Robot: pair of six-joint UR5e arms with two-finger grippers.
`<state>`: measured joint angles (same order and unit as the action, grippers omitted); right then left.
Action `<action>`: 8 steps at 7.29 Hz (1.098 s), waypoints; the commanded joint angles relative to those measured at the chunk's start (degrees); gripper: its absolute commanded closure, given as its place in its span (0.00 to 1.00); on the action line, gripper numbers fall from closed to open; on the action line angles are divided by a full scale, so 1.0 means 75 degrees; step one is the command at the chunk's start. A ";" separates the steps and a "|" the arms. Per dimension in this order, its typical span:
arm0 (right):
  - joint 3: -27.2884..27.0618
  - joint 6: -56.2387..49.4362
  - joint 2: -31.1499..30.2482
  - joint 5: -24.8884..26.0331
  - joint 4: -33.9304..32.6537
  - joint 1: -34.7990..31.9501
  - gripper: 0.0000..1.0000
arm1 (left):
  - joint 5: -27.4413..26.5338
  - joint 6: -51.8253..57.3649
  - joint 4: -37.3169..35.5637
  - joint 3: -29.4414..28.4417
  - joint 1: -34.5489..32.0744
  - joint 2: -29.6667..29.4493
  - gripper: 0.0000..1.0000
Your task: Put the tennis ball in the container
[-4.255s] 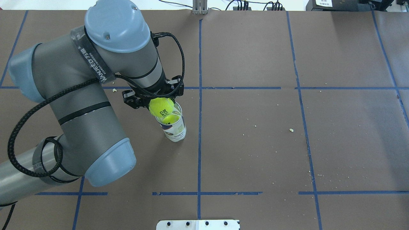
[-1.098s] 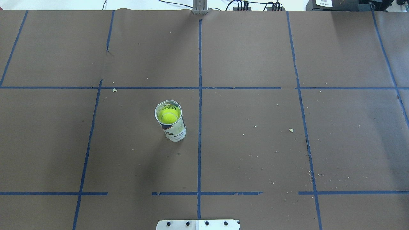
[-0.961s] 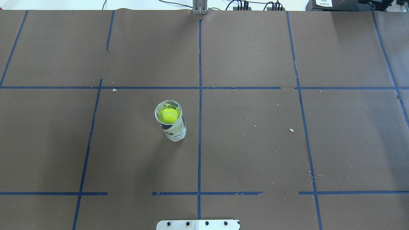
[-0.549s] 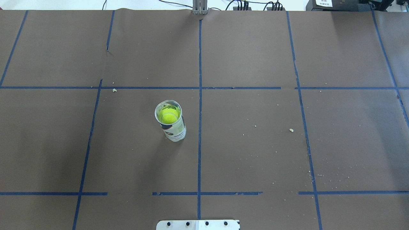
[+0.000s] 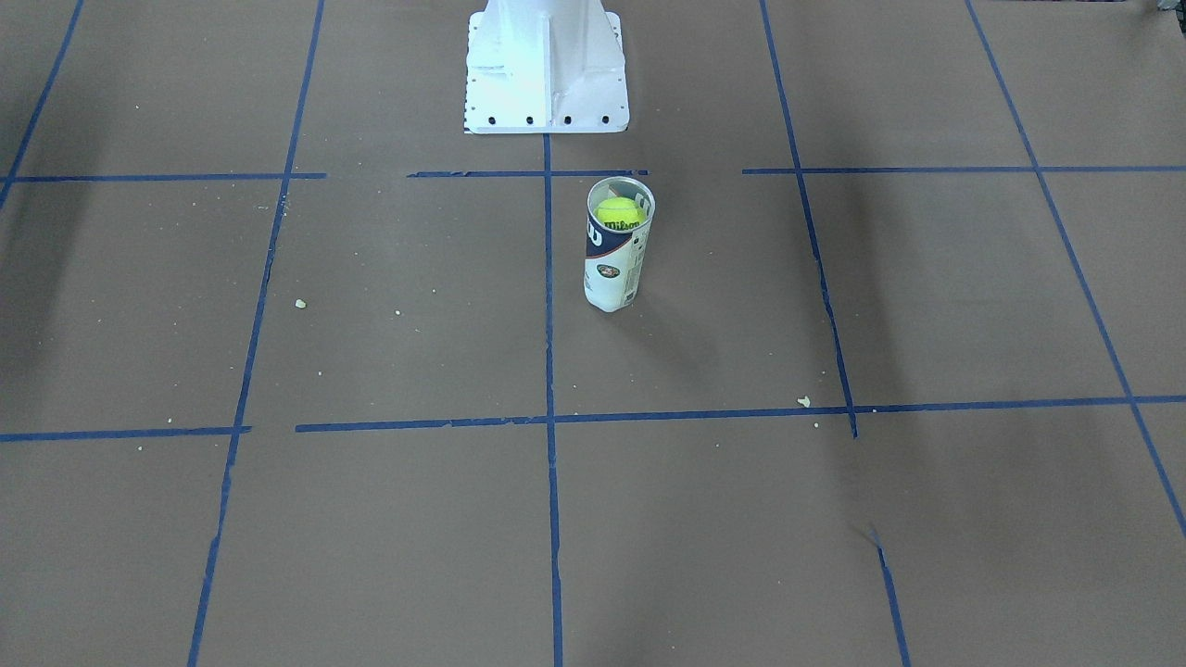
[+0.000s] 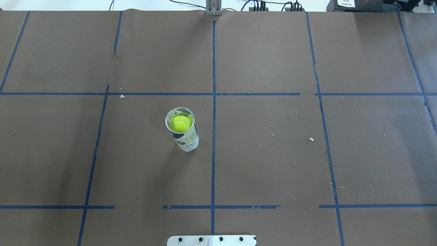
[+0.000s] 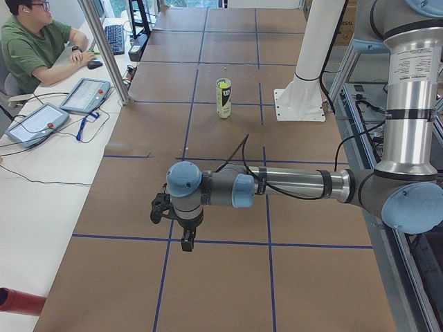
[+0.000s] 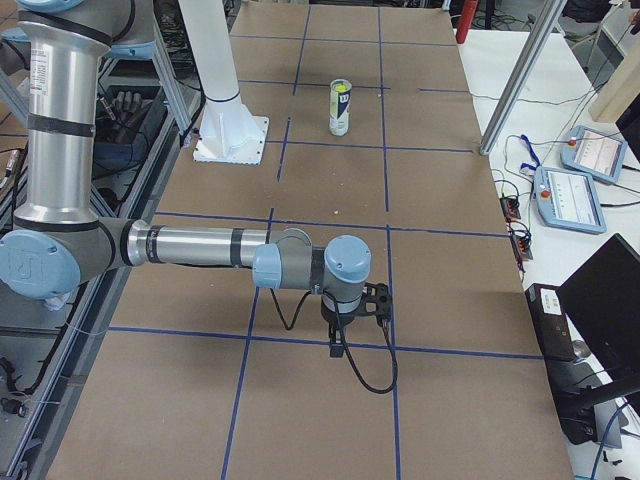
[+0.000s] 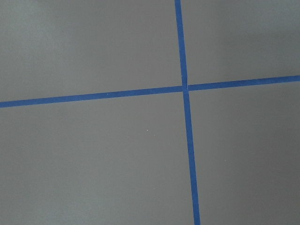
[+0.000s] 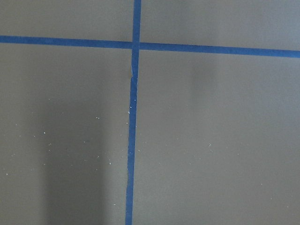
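The yellow-green tennis ball sits inside the container, a clear upright tube with a white and navy label, near the table's middle. The side views also show the container standing upright. Both arms are far from it, at opposite table ends. The left gripper points down over the table in the exterior left view only. The right gripper does the same in the exterior right view only. I cannot tell whether either is open or shut. The wrist views show only brown paper and blue tape.
The white robot base stands at the table's robot-side edge. Blue tape lines grid the brown paper, with small crumbs scattered on it. An operator sits beside control tablets at a side table.
4.3 s ago the left gripper held the ball over the tube's mouth. Since then the ball has gone inside and the arm has left the overhead view. Nothing moved in the last second.
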<state>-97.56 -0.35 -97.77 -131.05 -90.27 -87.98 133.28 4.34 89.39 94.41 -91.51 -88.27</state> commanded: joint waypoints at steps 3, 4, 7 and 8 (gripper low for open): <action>0.0001 0.0000 -0.0007 0.0000 0.0001 0.0000 0.00 | 0.0007 -0.0027 0.0011 0.0127 -0.0150 0.0213 0.00; 0.0001 0.0000 0.0005 0.0000 -0.0011 0.0000 0.00 | -0.0004 -0.0027 0.0022 0.0185 -0.0150 0.0134 0.00; 0.0001 0.0000 -0.0007 0.0000 0.0001 0.0000 0.00 | 0.0030 0.0008 -0.0013 0.0467 -0.0150 0.0238 0.00; 0.0001 0.0000 0.0005 0.0000 0.0001 0.0000 0.00 | 0.0019 0.0020 -0.0013 0.0641 -0.0150 0.0238 0.00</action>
<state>-97.56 -0.35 -97.80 -131.05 -90.27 -87.98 133.42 4.35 89.30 98.00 -92.63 -86.56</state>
